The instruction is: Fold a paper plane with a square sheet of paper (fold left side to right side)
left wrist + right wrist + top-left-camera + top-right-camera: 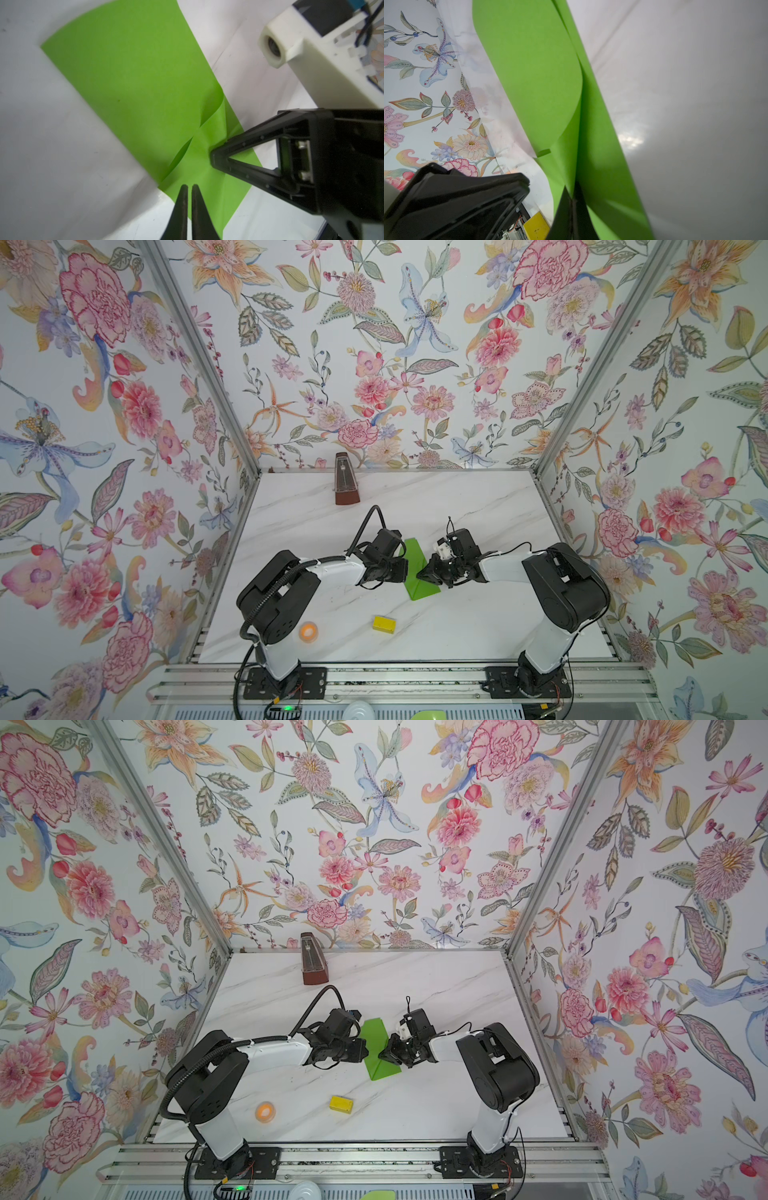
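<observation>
Right gripper [571, 192], seemingly tight on paper [537, 72]

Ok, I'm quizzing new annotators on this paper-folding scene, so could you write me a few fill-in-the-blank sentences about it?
The green sheet of paper lies ____ the left end effector and the right end effector. The small block nearer the arm bases is ____. The brown device at the back of the table is a ____.
Missing words: between; yellow; metronome.
</observation>
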Robot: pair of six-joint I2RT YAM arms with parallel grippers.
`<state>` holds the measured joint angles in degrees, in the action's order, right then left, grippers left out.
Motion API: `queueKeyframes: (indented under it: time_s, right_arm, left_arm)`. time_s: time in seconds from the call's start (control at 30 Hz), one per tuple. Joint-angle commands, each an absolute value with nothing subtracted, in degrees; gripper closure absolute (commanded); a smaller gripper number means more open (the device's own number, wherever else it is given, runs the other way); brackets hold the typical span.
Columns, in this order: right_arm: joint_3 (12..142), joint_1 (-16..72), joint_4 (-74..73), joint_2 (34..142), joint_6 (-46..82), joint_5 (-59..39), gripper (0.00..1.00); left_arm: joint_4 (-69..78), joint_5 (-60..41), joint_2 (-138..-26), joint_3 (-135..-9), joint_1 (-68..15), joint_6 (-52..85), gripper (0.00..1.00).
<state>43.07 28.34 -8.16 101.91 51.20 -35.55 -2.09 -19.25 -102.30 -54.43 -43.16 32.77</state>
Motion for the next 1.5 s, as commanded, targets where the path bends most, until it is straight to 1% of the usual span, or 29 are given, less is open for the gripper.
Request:
queueKeyframes:
  time_s: [0.0,0.1,0.2,0.37,0.43,0.53,0.6,0.73,0.83,1.17,1.47]
  right_arm:
    - [42.19,28.65,-3.94,102.92,50.63,-32.43,1.0]
    - [42.31,28.66,-3.72,102.91,50.63,-32.43,1.0]
    - [42.36,28.57,-3.43,102.31,50.71,-32.48,0.98]
    - [43.53,28.06,-0.13,98.35,49.88,-31.26,0.79]
    - [44.42,27.86,1.56,96.22,49.41,-30.6,0.76]
    - [45.79,28.27,2.65,94.54,49.52,-30.73,0.76]
    - [46.69,28.93,2.6,94.43,49.78,-31.44,0.78]
    - [48.15,30.35,0.43,95.51,51.2,-33.31,0.9]
    - [49.85,31.1,0.0,98.25,51.55,-34.14,0.94]
    - [50.65,31.11,0.75,104.79,50.51,-33.57,0.97]
    - [43.9,30.87,3.43,102.63,48.7,-31.56,0.98]
  left_arm:
    - [-0.92,-20.38,-104.27,-55.64,-43.42,33.05,0.93]
    - [-0.9,-20.32,-105.39,-55.59,-43.35,33.13,0.94]
    - [-1.79,-20.05,-106.64,-55.63,-43.32,32.81,0.95]
    - [-3.68,-19.53,-107.76,-55.63,-43.29,31.1,0.97]
    - [-4.37,-19.59,-108.01,-55.63,-43.19,30.41,0.99]
    - [-4.99,-19.69,-108.37,-55.68,-43.05,29.72,1.0]
    - [-5.17,-19.73,-108.49,-55.8,-43.07,29.53,1.0]
    - [-5.69,-19.56,-108.79,-55.99,-42.88,29.49,1.0]
    - [-6.1,-19.36,-108.88,-56.07,-42.81,29.53,1.0]
    - [-8.24,-18.87,-109.64,-56.16,-42.34,29.18,1.0]
    - [-10.72,-19.24,-111.91,-56.6,-41.72,28.31,1.0]
